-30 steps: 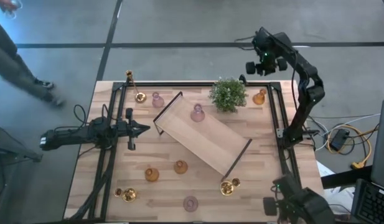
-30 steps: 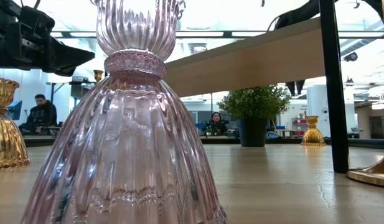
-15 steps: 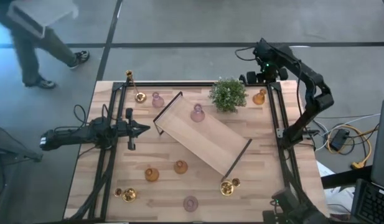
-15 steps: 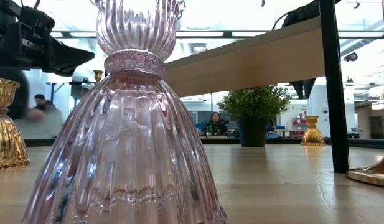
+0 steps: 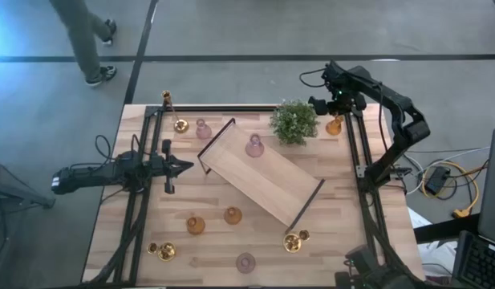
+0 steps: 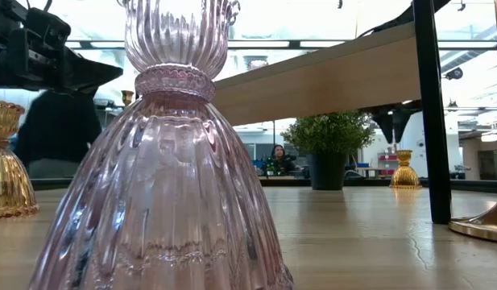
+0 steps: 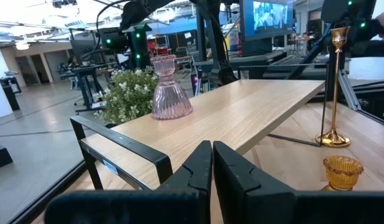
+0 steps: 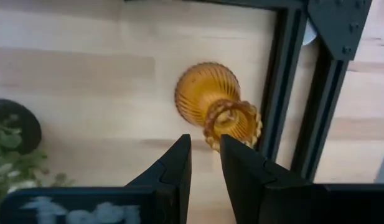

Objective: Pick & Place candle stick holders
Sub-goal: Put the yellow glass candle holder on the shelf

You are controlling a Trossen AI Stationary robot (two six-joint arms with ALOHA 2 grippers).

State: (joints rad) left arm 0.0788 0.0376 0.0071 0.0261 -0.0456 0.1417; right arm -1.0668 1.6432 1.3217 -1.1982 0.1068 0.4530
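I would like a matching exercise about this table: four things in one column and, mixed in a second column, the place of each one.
Things:
1. pink glass holder
2. amber holder
3. tall gold holder
4. potted plant

Places:
A. under the right gripper, far right corner
B. far left corner of the table
C. on the wooden tray
D. far side, between tray and amber holder

Pairs: 1-C, 2-A, 3-B, 4-D

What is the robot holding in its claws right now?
Nothing. The right gripper hovers above the amber holder with a narrow gap between its fingers and nothing in it. The left gripper is shut on nothing, beside the wooden tray.
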